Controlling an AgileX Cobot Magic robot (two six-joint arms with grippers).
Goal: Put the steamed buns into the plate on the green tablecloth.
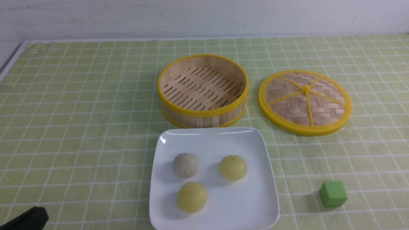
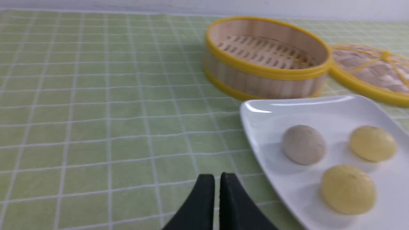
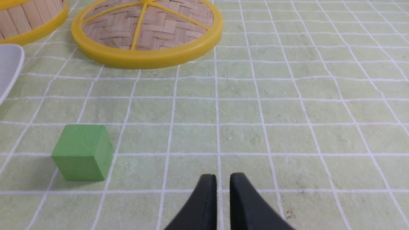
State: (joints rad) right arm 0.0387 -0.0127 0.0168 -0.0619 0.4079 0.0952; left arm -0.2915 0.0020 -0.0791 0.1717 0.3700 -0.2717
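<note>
The white square plate (image 1: 255, 198) lies on the green tablecloth (image 1: 80, 127) at the front middle. In it sit a greyish-beige steamed bun (image 1: 185, 164) and two pale yellow buns (image 1: 233, 167) (image 1: 192, 197). The plate (image 2: 274, 179) and its buns show in the left wrist view too. My left gripper (image 2: 217, 176) is shut and empty, over the cloth to the left of the plate; its tip shows at the front view's lower left corner (image 1: 32, 218). My right gripper (image 3: 223, 177) is partly open and empty, over bare cloth right of the green cube; it is out of the front view.
The round bamboo steamer (image 1: 203, 90) stands empty behind the plate. Its woven lid (image 1: 305, 101) lies to the right of it. A green cube (image 1: 333, 193) sits right of the plate, also in the right wrist view (image 3: 82, 152).
</note>
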